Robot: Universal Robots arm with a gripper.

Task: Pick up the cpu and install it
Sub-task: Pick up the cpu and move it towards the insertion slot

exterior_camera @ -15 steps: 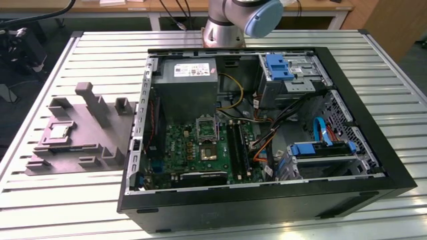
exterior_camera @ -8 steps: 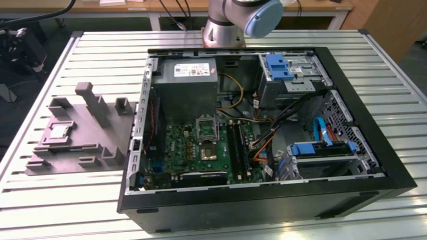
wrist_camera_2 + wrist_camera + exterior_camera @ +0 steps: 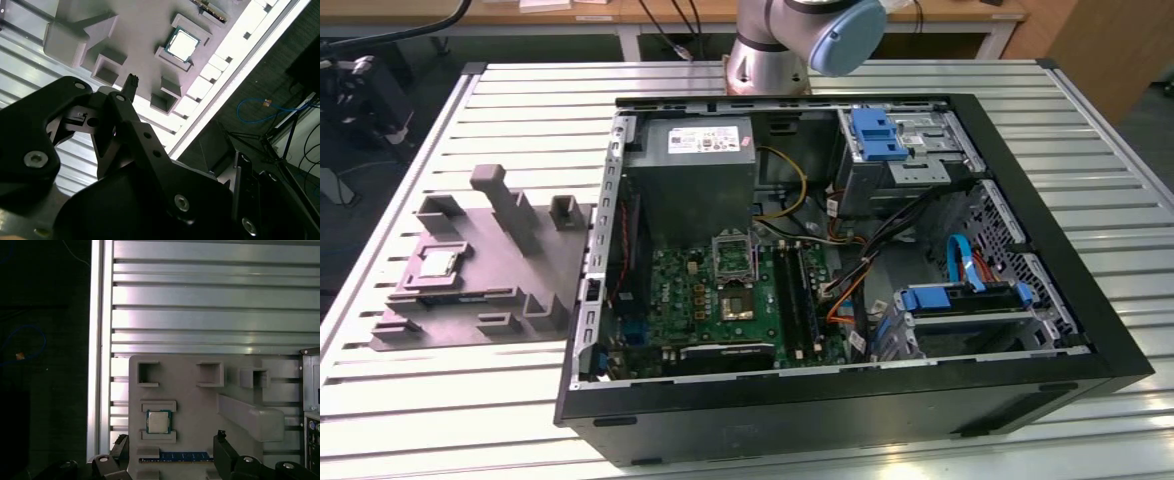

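The cpu is a small silvery square chip lying flat in a recess of the grey fixture, on the exterior view's left. Both wrist views look down on it from well above: cpu, cpu. My gripper hangs high over the fixture, open, with its two black fingertips spread wider than the chip and nothing between them. One fingertip also pokes out past the black gripper body in the second wrist view. The metal-framed socket sits on the green motherboard inside the open computer case.
The fixture has raised blocks and a long ridge beside the cpu, and a blue memory stick lies close to it. The slatted metal table ends at an edge. Cables and drive cages crowd the case. The arm's base stands behind the case.
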